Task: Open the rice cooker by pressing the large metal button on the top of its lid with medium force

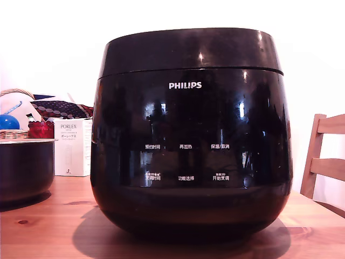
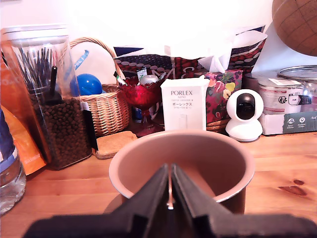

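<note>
Our end effector (image 2: 170,198) is closed, holding nothing, above the inner pot (image 2: 182,163). The rice cooker (image 1: 191,135) sits mid-tabletop (image 1: 48,226), lid (image 1: 190,51) shut; we judge it heavy, rigid, glossy-slick. Press its unseen top button, don't grip.

Overexposed white backgrounds, glare spots on glossy rice cooker (image 1: 191,135), sharp focus

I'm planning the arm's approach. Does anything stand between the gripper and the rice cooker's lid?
Neither view can settle it. The wrist view shows the gripper, jaws nearly closed, over a brown pot, with no rice cooker in sight. In the exterior view the rice cooker stands with its lid shut; nothing rests against its front, but the lid's top is hidden.
</note>
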You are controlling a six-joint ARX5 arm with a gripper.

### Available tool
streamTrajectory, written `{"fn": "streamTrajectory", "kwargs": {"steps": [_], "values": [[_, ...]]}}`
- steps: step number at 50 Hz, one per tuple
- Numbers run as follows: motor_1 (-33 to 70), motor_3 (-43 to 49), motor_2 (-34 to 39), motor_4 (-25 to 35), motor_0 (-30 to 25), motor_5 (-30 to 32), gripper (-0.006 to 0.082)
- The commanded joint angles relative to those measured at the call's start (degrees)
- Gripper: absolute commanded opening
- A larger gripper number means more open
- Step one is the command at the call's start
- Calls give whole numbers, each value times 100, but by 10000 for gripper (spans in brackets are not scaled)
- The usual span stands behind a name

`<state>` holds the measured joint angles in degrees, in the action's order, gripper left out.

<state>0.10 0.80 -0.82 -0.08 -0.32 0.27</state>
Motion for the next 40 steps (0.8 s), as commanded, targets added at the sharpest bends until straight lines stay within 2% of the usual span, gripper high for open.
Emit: {"fn": "streamTrajectory", "kwargs": {"steps": [1,20,23,24,27,28,30,31,32,34,35,37,38,40], "values": [[-83,1432,74,564,-39,-439,-19],[-83,317,-20,758,-44,-542,-19],[-83,-39,-33,905,-46,-863,-19],[-83,-243,-37,1029,-46,-1126,-19],[-83,-570,-39,1154,-52,-1307,-19],[-83,-728,-39,1399,-59,-1617,-19],[-83,-942,-39,1467,-72,-1716,-19],[-83,-1056,-39,1733,-79,-1716,-19],[-81,-1130,-44,1884,-90,-2079,-19],[-81,-1174,-70,1926,-111,-2122,-19],[-81,-1165,-87,2262,-120,-2376,-19],[-81,-1152,-138,2363,-155,-2470,-19],[-81,-1152,-160,2726,-168,-2629,-19],[-81,-1150,-225,2903,-216,-2710,-19]]}}
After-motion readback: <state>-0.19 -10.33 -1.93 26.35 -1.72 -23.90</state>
